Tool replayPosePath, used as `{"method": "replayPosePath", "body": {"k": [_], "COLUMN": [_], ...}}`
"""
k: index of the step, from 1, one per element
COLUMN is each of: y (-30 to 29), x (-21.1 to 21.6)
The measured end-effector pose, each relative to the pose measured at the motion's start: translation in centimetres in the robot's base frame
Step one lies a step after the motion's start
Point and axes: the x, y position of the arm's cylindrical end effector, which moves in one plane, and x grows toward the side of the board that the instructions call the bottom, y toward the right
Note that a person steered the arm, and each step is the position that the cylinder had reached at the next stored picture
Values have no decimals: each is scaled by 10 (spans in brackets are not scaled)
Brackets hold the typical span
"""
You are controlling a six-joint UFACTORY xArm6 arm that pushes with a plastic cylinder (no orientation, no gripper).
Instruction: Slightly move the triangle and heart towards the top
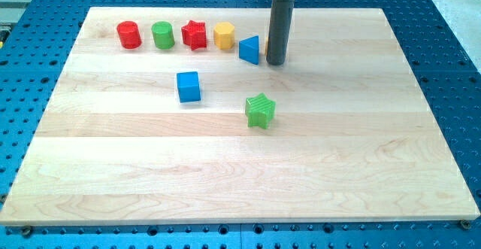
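Progress looks nearly complete: blue triangular block (249, 50) sits near the wooden worktop (338, 166) top edge, my tip (276, 62) just right; heart largely hidden behind the rod. No pincer here.

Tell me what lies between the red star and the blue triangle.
The yellow block sits between the red star and the blue triangle, in the camera view.

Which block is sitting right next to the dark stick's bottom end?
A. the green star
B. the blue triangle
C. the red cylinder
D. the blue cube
B. My tip stands just to the view's right of the blue triangle block, near the top of the wooden board; the other three blocks lie farther off.
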Motion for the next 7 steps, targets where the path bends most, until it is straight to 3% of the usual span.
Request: {"method": "replayPosePath", "body": {"k": [1,2,3,4,7], "y": [-31,-68,-78,-76,-52], "x": [46,55,53,23,23]}}
